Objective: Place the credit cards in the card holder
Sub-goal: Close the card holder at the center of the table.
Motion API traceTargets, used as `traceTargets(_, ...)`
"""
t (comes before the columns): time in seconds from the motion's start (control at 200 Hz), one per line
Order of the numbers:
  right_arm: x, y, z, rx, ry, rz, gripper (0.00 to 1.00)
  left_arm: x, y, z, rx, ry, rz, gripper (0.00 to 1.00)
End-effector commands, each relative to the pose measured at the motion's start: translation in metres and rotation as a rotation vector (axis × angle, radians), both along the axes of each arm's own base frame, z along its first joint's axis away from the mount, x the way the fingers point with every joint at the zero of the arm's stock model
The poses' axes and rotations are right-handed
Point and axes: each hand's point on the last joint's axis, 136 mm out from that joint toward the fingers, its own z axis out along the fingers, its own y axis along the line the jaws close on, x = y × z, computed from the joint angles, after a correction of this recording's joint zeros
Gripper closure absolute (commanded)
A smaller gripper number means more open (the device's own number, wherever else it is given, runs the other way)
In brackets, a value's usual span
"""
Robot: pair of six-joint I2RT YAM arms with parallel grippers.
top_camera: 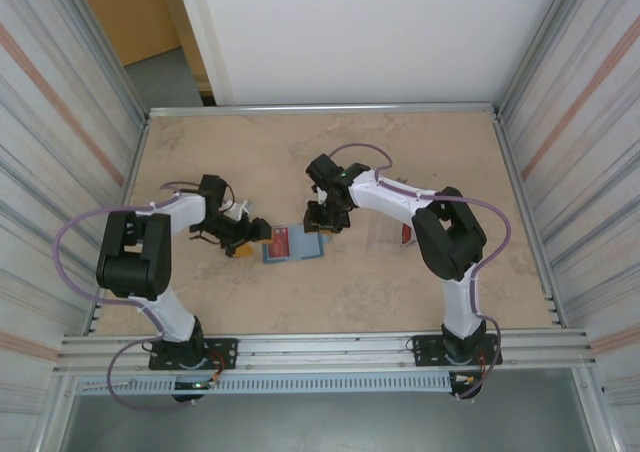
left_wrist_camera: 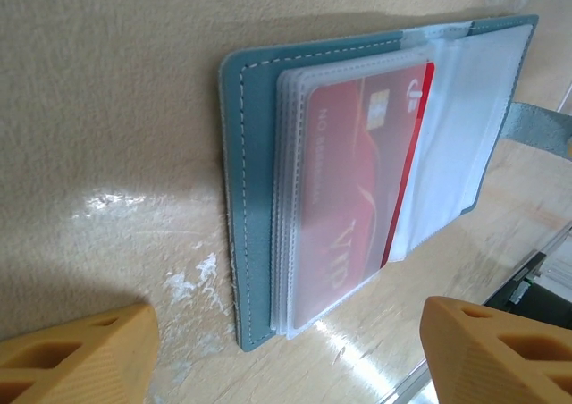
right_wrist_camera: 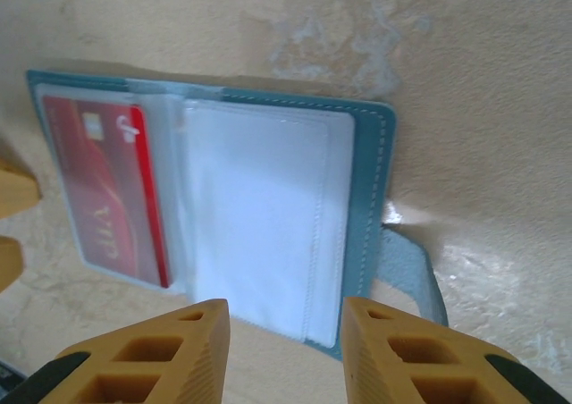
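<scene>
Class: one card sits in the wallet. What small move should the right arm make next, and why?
Probably swing the right gripper toward the clear case, where a red card seems to lie. The wallet lies open with an empty sleeve, and the gripper hovers open over it, holding nothing.

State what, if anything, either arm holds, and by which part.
Nothing is held: the left gripper and right gripper both have fingers spread, empty, near the open card holder lying on the table.
</scene>
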Motion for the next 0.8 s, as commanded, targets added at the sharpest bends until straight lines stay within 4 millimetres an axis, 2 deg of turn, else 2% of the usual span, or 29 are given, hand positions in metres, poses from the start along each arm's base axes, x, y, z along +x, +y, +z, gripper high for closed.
traceTargets(0.0, 0.001, -0.011, -0.016, -0.052, 0.007, -0.005, 0.61, -0.01, -0.018, -0.012, -0.068, 0.09, 0.002, 0.24)
traceTargets(0.19, -0.001, -0.016, -0.039, -0.071, 0.049, -0.01, 0.63, -0.011, -0.035, -0.015, -0.136, 0.139, -0.008, 0.3)
traceTargets(0.381, -0.006, -0.015, -0.056, -0.069, 0.082, -0.012, 0.72, -0.007, -0.049, -0.009, -0.222, 0.15, -0.014, 0.3)
traceTargets(0.491, -0.009, -0.016, -0.062, -0.069, 0.095, -0.012, 0.74, -0.003, -0.055, -0.004, -0.268, 0.142, -0.019, 0.3)
traceTargets(0.586, -0.01, -0.016, -0.062, -0.065, 0.096, -0.015, 0.74, -0.001, -0.061, 0.007, -0.31, 0.119, -0.032, 0.3)
traceTargets(0.792, -0.011, -0.018, -0.061, -0.061, 0.093, -0.02, 0.75, 0.0, -0.077, 0.042, -0.396, 0.032, -0.087, 0.32)
